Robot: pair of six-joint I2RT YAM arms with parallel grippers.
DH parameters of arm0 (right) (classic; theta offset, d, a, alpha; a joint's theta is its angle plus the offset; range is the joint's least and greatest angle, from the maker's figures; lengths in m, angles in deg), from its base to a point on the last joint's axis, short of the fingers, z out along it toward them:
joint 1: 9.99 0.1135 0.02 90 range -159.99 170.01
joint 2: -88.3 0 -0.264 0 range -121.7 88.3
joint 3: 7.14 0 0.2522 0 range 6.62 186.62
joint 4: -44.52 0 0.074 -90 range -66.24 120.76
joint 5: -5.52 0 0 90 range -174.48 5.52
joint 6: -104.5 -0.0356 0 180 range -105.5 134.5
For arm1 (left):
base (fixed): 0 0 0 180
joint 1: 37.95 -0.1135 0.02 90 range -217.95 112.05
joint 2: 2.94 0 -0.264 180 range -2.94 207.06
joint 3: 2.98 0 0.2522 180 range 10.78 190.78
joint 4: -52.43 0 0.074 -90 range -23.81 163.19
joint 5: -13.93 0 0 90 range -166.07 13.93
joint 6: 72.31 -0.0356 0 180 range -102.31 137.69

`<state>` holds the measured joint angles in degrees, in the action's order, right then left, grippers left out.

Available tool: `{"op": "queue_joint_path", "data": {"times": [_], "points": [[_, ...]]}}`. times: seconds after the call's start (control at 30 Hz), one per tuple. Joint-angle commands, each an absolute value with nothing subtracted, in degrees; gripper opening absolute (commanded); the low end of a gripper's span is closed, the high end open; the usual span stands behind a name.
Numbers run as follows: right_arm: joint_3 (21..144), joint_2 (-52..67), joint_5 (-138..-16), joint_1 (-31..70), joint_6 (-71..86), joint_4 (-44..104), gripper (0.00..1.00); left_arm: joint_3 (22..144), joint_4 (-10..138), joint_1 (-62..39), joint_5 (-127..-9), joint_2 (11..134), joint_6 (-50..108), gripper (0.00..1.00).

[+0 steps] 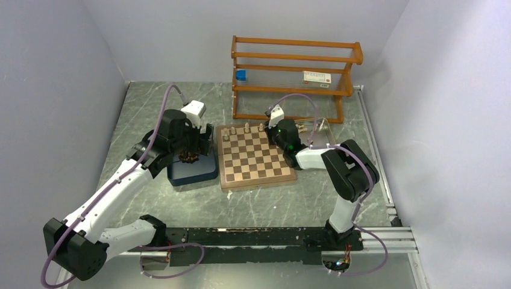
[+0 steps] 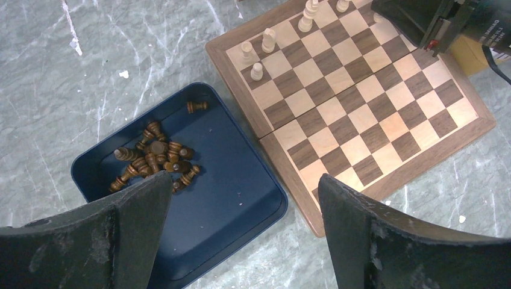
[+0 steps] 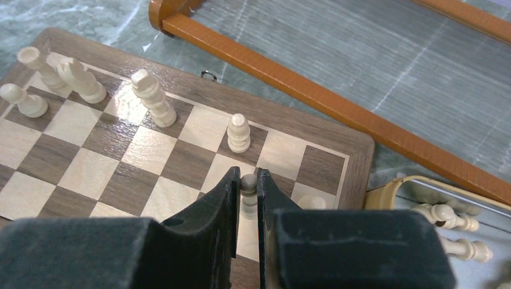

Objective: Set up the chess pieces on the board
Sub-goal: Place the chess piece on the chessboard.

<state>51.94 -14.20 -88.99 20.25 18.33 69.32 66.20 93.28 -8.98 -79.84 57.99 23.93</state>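
Pinching a cream pawn (image 3: 247,183), the right tool (image 3: 247,175) hovers over the board (image 1: 256,158); left tool (image 2: 244,180) gapes above the marbled surface (image 1: 150,102) between pale walls (image 1: 54,72).

Smooth wood with a soft sheen on the board (image 2: 361,129). Pale turned wood, satin-smooth, for the chess pieces (image 3: 150,99) at upper left (dark brown ones equally smooth). Matt dark blue plastic in the tray (image 2: 235,192). Smooth grey marble-look tabletop (image 1: 301,198). Varnished orange wood on the rack (image 1: 283,90).

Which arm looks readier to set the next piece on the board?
Right. The right gripper pinches a cream piece over the board; the left gripper hangs open above the blue tray.
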Motion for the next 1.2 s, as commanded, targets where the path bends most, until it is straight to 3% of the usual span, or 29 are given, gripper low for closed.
{"op": "queue_joint_path", "data": {"times": [0.0, 1.17], "points": [[53.0, -15.7, -90.8, 20.6, 17.7, 72.4, 0.16, 65.9, 91.7, -8.8, -79.1, 57.2, 23.3, 0.94], [55.1, -19.8, -93.8, 20.6, 18.8, 74.1, 0.19, 65.9, 91.6, -8.8, -78.7, 57.4, 23.3, 0.94]]}}
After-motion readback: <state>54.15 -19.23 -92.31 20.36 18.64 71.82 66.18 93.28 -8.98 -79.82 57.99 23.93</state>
